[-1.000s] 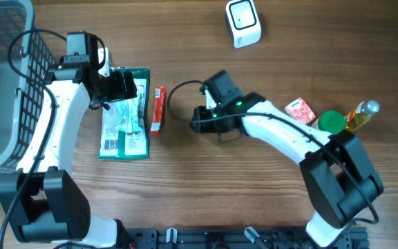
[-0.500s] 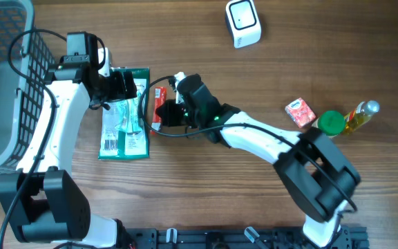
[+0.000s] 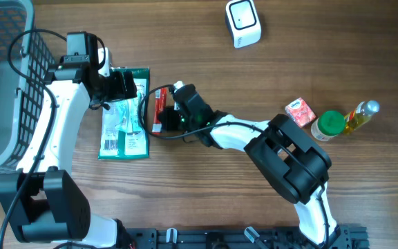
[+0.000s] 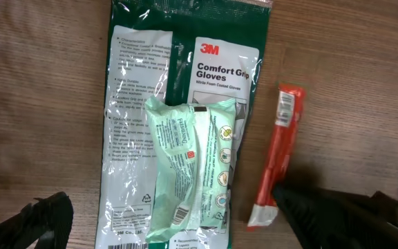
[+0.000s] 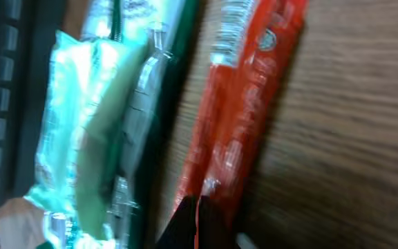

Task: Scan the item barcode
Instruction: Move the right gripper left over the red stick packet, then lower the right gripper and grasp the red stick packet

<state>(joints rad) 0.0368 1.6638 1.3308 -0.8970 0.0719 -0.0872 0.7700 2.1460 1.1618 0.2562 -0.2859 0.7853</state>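
A red stick packet (image 3: 159, 108) lies on the wooden table beside a green glove pack (image 3: 124, 135) that has a pale green wipes packet (image 3: 127, 113) on top. The white scanner (image 3: 243, 23) stands at the far edge, well apart. My right gripper (image 3: 167, 119) is shut, its tips (image 5: 196, 207) down on the red packet's (image 5: 244, 131) near end with a thin red line between them; a pinch does not show. My left gripper (image 4: 175, 225) hangs open above the glove pack (image 4: 185, 62), its fingers (image 4: 36, 221) wide to either side and holding nothing.
A grey wire basket (image 3: 5, 83) fills the left edge. At the right stand a small red-and-white box (image 3: 299, 111), a green-lidded jar (image 3: 330, 123) and a yellow bottle (image 3: 360, 116). The right arm's cable (image 3: 147, 104) loops over the glove pack's edge.
The right arm swung left from the table's middle to the red packet, and its jaws closed on the way. The left arm and the packs have not moved.
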